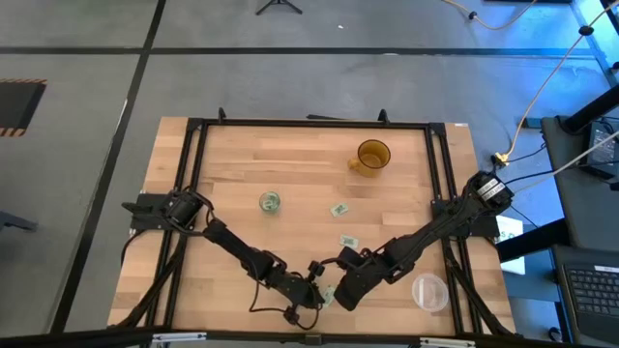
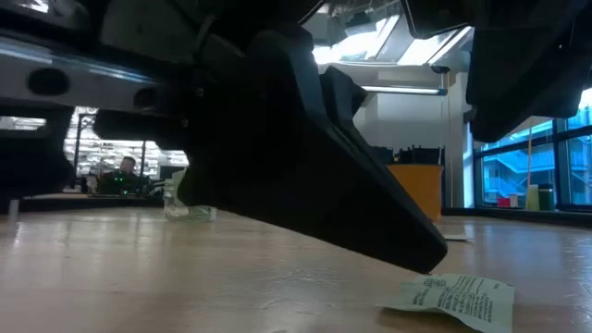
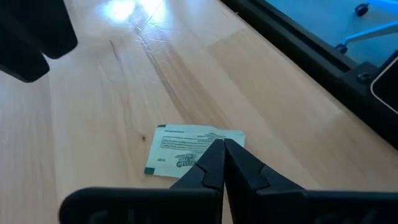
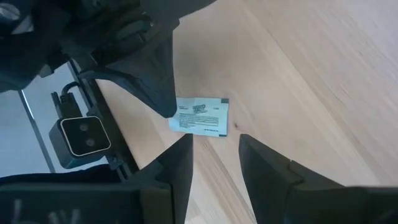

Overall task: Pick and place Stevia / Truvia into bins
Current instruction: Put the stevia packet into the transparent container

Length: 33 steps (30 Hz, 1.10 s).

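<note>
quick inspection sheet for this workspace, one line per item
surface: wooden table in a black frame, bare in most places
job's things: small glass cup with packets inside; two loose packets mid-table; one packet at the near edge between both grippers
clutter: amber mug at the far side; clear plastic container near the right corner
grippers: left gripper shut, tip touching that packet's edge; right gripper open, poised at the same packet
cables: black cable by the left arm; yellow cord on the floor
surroundings: grey floor with black lines; a desk with a keyboard at right
</note>
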Each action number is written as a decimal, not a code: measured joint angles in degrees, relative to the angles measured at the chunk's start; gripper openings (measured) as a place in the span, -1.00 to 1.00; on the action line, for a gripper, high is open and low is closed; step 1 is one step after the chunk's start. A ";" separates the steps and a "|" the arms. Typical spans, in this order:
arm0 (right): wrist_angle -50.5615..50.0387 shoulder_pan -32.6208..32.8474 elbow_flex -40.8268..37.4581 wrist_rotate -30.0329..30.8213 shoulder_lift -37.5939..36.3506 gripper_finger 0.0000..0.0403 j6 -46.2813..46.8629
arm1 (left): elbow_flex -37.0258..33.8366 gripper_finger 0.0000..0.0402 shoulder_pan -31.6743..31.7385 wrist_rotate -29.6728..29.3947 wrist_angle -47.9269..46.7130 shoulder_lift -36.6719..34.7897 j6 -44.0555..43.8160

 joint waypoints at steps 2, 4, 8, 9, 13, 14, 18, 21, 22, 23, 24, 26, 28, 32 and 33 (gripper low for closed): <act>-0.41 0.00 0.00 -0.02 0.00 -0.34 0.00 | 0.00 -0.99 0.04 0.14 0.28 0.26 0.02; -0.50 0.00 0.00 -0.02 0.00 -0.34 0.00 | 0.01 -0.99 0.04 0.21 0.27 1.03 -0.02; -0.55 0.00 0.00 -0.04 0.00 -0.34 0.04 | 0.73 -0.99 0.09 1.35 1.29 2.86 -2.32; -0.53 0.00 0.00 -0.04 0.00 -0.34 0.19 | 0.99 -0.99 0.09 1.33 1.18 3.14 -2.46; -0.53 0.01 0.00 -0.22 0.00 -0.34 0.33 | 1.87 -0.99 0.09 1.34 0.16 3.58 -2.51; -0.56 0.02 0.00 -0.55 0.00 -0.34 1.10 | 2.08 -1.00 0.09 1.37 -0.58 3.58 -2.84; -1.25 0.04 -0.48 -2.24 -0.03 -0.34 7.93 | 2.08 -0.99 0.09 1.47 -1.52 3.58 -3.76; 0.45 0.04 -2.22 -2.34 -0.07 -0.34 11.13 | 2.08 -1.00 0.09 1.51 -1.69 3.58 -3.79; 1.76 0.04 -2.93 -2.36 -0.07 -0.34 12.38 | 2.05 -0.99 0.09 1.49 -1.70 3.58 -3.81; 3.44 0.09 -3.77 -2.34 -0.07 -0.34 13.45 | 2.05 -0.99 0.09 1.47 -1.70 3.61 -3.83; 5.76 0.17 -4.76 -2.32 -0.07 -0.34 13.94 | 2.01 -0.99 0.09 1.50 -1.70 3.61 -3.87; 11.55 0.23 -7.03 -2.12 -0.07 -0.34 14.05 | 2.01 -0.99 0.09 1.47 -1.70 3.63 -3.87; 16.74 0.26 -8.71 -1.59 -0.07 -0.34 14.08 | 1.99 -0.99 0.09 1.47 -1.70 3.65 -3.87; 18.50 0.26 -11.77 -1.34 -0.09 -0.34 15.16 | 1.97 -0.99 0.09 1.47 -1.68 3.69 -3.87; 18.52 0.28 -12.32 -1.23 -0.09 -0.34 15.81 | 1.97 -0.99 0.09 1.47 -1.68 3.69 -3.86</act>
